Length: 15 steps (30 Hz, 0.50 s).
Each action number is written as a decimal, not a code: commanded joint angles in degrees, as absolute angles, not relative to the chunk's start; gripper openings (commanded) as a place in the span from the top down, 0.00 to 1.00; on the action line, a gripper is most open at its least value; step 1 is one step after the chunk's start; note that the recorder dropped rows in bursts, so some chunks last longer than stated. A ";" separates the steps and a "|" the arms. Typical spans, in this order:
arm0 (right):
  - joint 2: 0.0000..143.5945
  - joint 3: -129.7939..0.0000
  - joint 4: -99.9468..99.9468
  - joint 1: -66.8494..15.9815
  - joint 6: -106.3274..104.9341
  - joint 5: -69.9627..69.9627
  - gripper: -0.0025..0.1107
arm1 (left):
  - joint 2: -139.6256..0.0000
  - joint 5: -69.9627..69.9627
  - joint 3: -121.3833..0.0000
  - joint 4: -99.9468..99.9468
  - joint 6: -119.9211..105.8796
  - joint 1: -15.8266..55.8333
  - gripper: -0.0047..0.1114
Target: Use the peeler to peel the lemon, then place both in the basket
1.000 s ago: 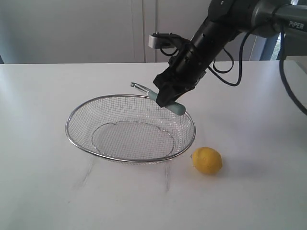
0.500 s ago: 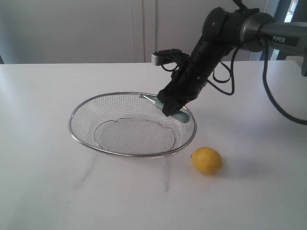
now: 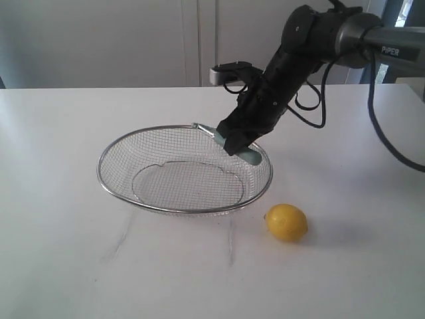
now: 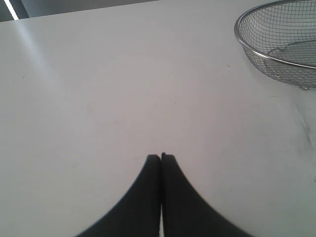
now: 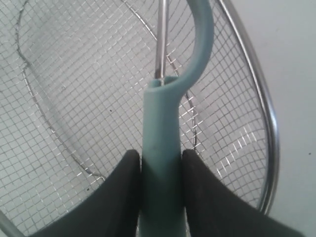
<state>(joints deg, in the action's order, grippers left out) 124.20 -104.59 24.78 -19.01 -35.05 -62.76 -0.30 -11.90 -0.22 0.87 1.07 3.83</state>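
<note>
Teal-handled peeler [image 5: 160, 128] sits clamped between the two fingers of the robot's right hand [image 3: 234, 142], held over the far right rim of the wire-mesh basket [image 3: 101, 174], its metal blade pointing across the bowl. Whether the peeler touches the mesh cannot be told. The lemon [image 3: 287, 222] lies on the white bench [image 3: 60, 252] just outside the basket's near right edge, its skin yellow all over. The left hand [image 4: 161, 159], fingers pressed together and gripping nothing, is over the bench, apart from the basket.
</note>
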 commanded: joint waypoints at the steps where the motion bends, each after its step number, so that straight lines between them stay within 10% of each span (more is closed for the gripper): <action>1: 118.68 -104.46 25.42 -18.95 -35.54 -64.02 0.98 | 0.00 -12.08 0.00 0.75 1.08 4.17 0.96; 15: 97.90 -94.41 18.91 -18.95 -30.19 -69.96 0.98 | 0.00 -12.08 0.00 0.75 1.08 6.47 0.96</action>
<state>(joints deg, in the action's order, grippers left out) 102.50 -98.43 21.84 -19.01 -31.22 -69.48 -0.30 -11.90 -0.22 0.87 1.07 6.03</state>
